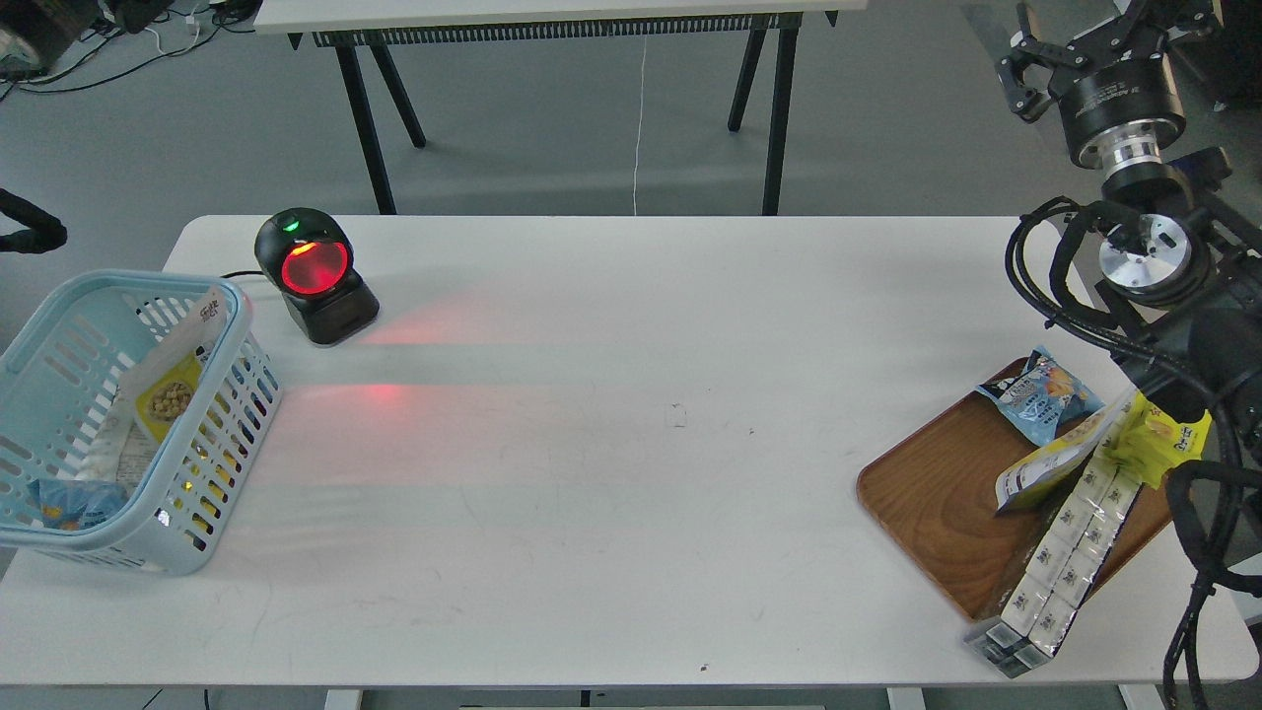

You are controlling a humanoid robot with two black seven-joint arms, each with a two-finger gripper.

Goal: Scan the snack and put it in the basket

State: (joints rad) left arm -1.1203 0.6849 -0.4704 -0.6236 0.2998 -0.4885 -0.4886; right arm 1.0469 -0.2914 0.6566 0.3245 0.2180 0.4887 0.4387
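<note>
The snack (174, 379), a yellow and white pouch with a round picture of brown balls, stands inside the light blue basket (219, 463) at the table's left end and leans on its right wall. Nothing holds it. Only a dark piece of my left arm (32, 235) shows at the left edge, above the basket; its gripper is out of view. My right gripper (1102, 37) is high at the far right, beyond the table, with fingers spread and empty.
A black scanner (314, 276) with a glowing red window stands just right of the basket. A wooden tray (932, 493) at the right holds a light blue snack bag (1045, 392), a bright yellow packet (1165, 439), another pouch (1047, 461) and a strip of white packets (1060, 562).
</note>
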